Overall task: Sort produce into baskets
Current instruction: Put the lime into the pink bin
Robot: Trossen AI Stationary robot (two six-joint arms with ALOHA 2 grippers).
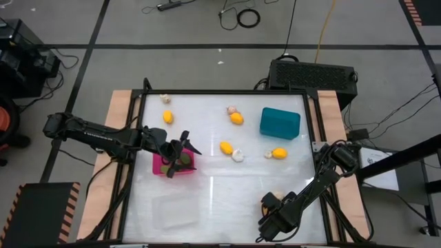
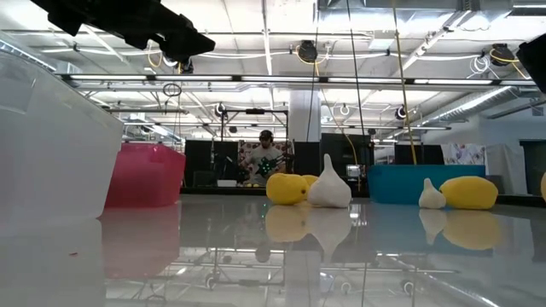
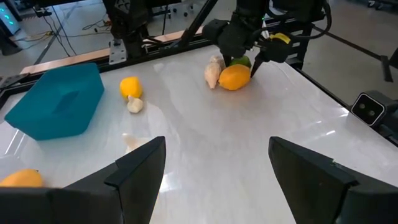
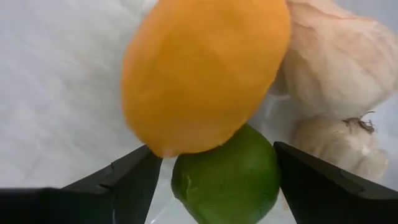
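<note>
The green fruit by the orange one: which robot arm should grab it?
Right, probably. Its tool is open with the green fruit between its fingers. The left tool hangs over the pink basket, far off.

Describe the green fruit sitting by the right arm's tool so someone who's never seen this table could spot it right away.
Start at the white tabletop and go to the near right corner, where the right arm's open tool comes down on a small cluster. There, the small round green fruit is wedged against an orange-yellow oval fruit and beige garlic-like bulbs. It's the cluster's only green piece.
</note>
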